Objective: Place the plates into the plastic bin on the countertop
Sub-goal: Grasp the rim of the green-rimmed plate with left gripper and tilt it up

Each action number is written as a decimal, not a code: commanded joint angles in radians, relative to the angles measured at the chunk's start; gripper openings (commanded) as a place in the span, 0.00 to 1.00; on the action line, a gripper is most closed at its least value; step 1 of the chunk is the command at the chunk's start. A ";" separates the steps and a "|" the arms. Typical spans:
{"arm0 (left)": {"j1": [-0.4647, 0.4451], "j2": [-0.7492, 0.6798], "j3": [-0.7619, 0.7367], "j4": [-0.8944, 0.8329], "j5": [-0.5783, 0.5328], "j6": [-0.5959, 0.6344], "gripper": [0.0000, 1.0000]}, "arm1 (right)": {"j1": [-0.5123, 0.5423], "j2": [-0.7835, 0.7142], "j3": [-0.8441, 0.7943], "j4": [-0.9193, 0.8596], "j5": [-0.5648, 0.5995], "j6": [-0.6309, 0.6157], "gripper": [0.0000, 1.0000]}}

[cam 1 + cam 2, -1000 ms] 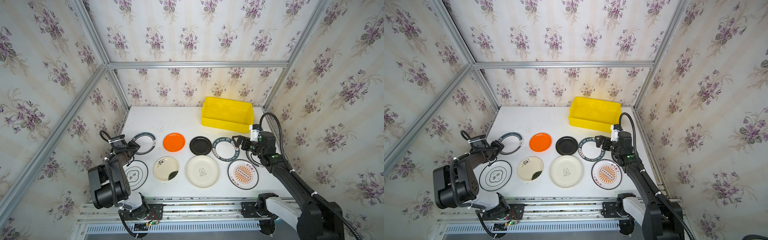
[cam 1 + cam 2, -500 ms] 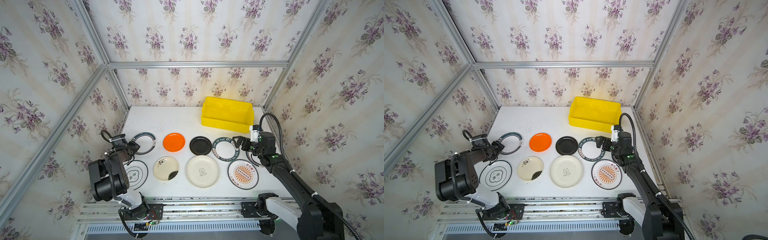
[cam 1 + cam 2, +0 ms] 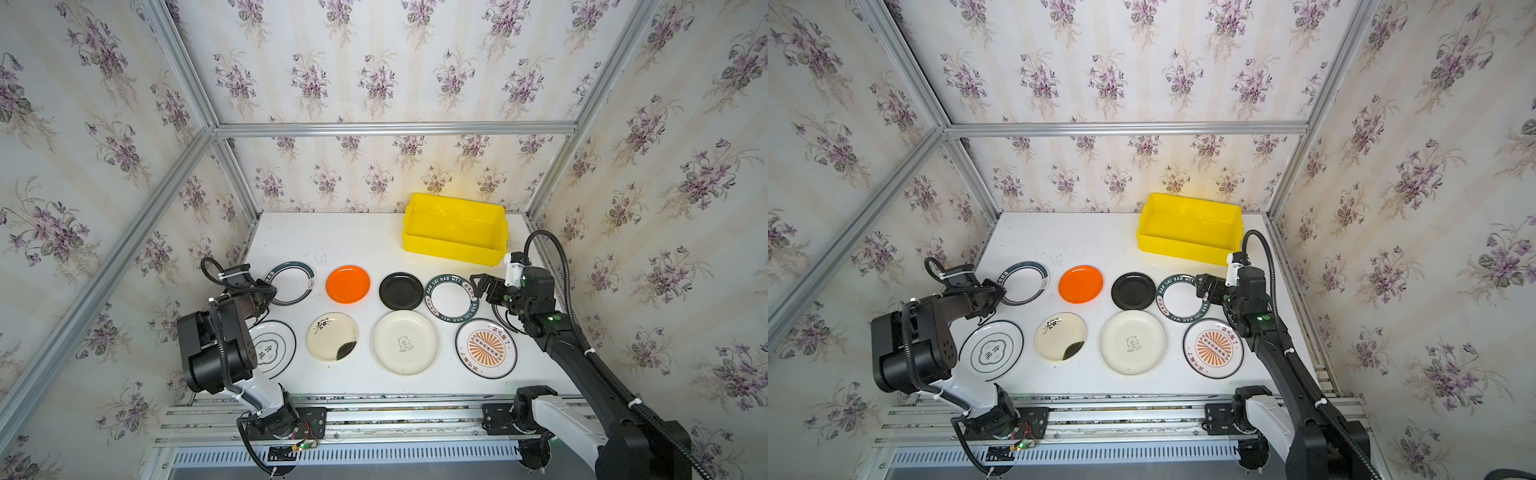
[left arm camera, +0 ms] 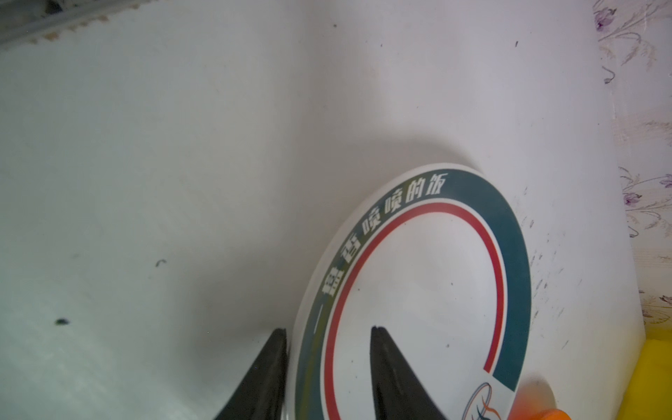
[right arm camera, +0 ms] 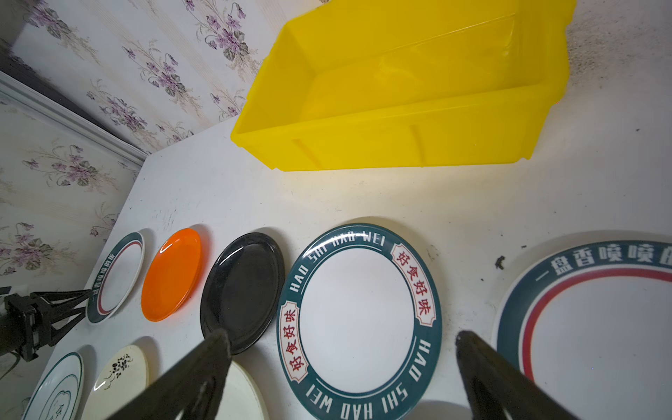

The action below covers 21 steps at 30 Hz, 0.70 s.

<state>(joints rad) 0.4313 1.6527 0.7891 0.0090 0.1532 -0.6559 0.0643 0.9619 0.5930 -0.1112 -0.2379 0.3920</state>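
Plate with teal-and-red rim (image 4: 418, 298) lies flat, back-left on countertop (image 3: 332, 237), its edge between fingers (image 4: 262, 374) of left gripper (image 4: 328, 330); pinched or not, cannot tell. Same row rightward: orange plate (image 3: 348, 284), black plate (image 3: 401, 291), HAO SHI HAO WEI plate (image 5: 358, 320), right gripper (image 5: 342, 335) spread wide above it. Right arm (image 3: 561, 345) hides most of far-right plate (image 5: 600, 345) in both top views. Bear plate (image 3: 405, 341), sunburst plate (image 3: 486, 348) in front row. Yellow bin (image 3: 455, 249) back-right, all plates outside it.

A red-and-teal-ringed plate (image 5: 596, 345) runs off the right wrist view's edge, and in both top views the right arm (image 3: 538, 301) covers nearly all of it. In a top view the left arm (image 3: 216, 340) hides one side of the emblem plate (image 3: 274, 349). In the left wrist view the left gripper (image 4: 328, 330) and the teal-rimmed plate (image 4: 429, 291) are cut off by the frame; whether it pinches the rim is unclear.
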 commanded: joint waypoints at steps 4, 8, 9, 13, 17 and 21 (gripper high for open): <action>-0.002 0.005 0.018 -0.006 0.014 0.008 0.24 | 0.000 -0.023 -0.011 -0.005 0.043 -0.011 0.99; -0.005 0.005 0.019 -0.007 0.014 0.016 0.19 | 0.001 -0.026 -0.009 -0.005 0.046 -0.011 0.99; -0.005 0.005 0.019 -0.007 0.014 0.019 0.19 | 0.001 -0.026 -0.009 -0.004 0.048 -0.011 0.99; -0.007 0.009 0.025 -0.009 0.014 0.027 0.19 | 0.001 -0.023 -0.010 -0.006 0.045 -0.009 0.99; -0.014 0.010 0.030 -0.016 0.003 0.025 0.29 | 0.000 -0.025 -0.011 -0.007 0.049 -0.008 0.99; -0.024 0.013 0.051 -0.051 0.009 0.017 0.32 | 0.000 -0.020 -0.014 -0.002 0.061 -0.007 0.99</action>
<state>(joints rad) 0.4114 1.6642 0.8265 -0.0162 0.1585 -0.6361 0.0643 0.9394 0.5804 -0.1215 -0.1970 0.3920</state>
